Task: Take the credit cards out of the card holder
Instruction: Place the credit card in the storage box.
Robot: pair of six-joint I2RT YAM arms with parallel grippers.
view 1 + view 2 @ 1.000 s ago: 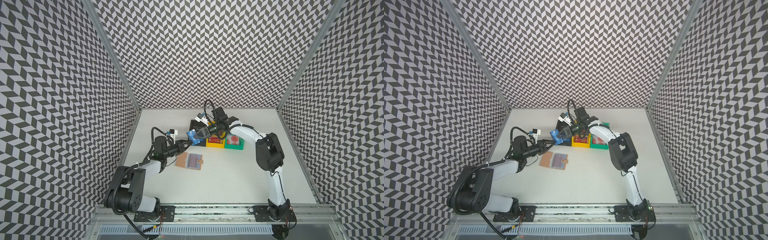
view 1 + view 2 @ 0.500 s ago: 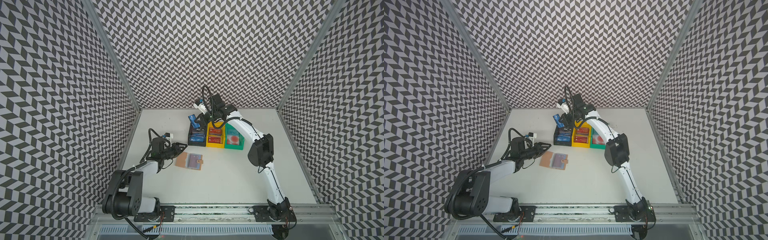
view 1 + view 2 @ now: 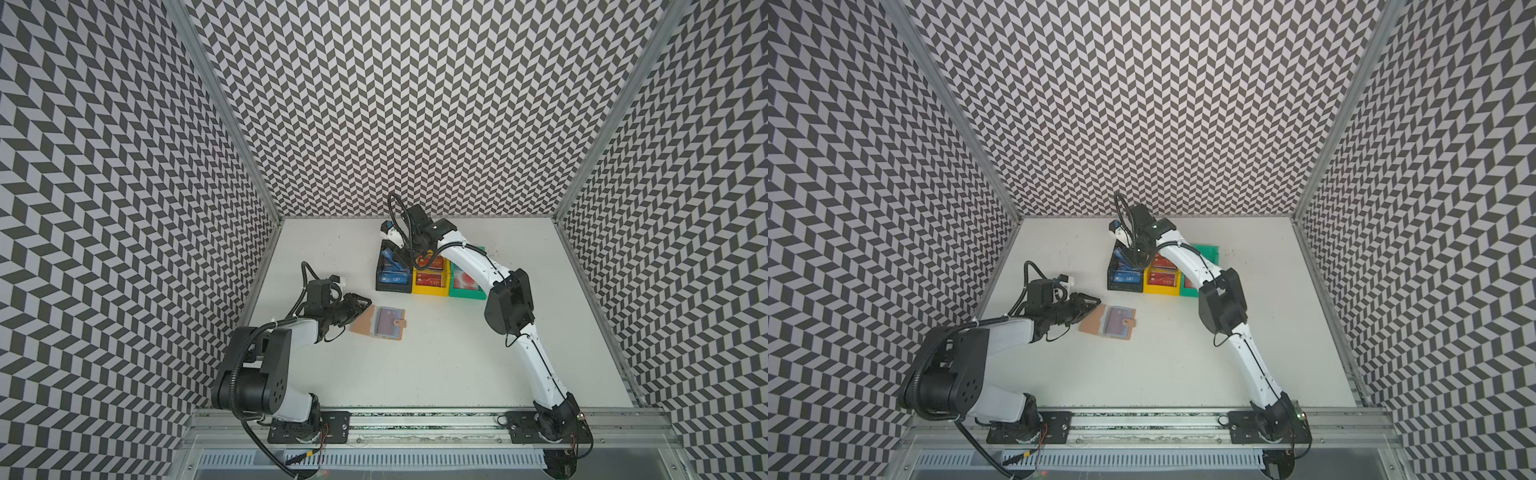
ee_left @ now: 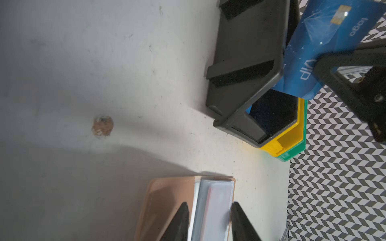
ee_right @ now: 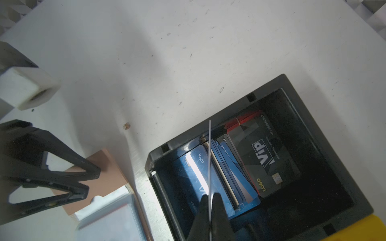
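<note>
On the white table (image 3: 415, 374), apart from the black plastic bin (image 4: 246, 52): tan leather-like booklet card holder (image 3: 378, 323) lying open, clear sleeves up, long axis toward the left gripper (image 4: 209, 203), much the nearer, jaws parted over it, clasping nothing. Farther off, right gripper (image 5: 211, 195) clenched on a blue plastic VIP card (image 4: 325, 52), edge-down over the cards (image 5: 229, 177) stacked in the bin. Against a second ago: no longer between bin and holder, now at the bin's mouth.

2 white arms (image 3: 539, 365), bulky black joints (image 3: 509, 305), looped black cables (image 3: 235, 384), black mounting plates (image 3: 309, 432)
</note>
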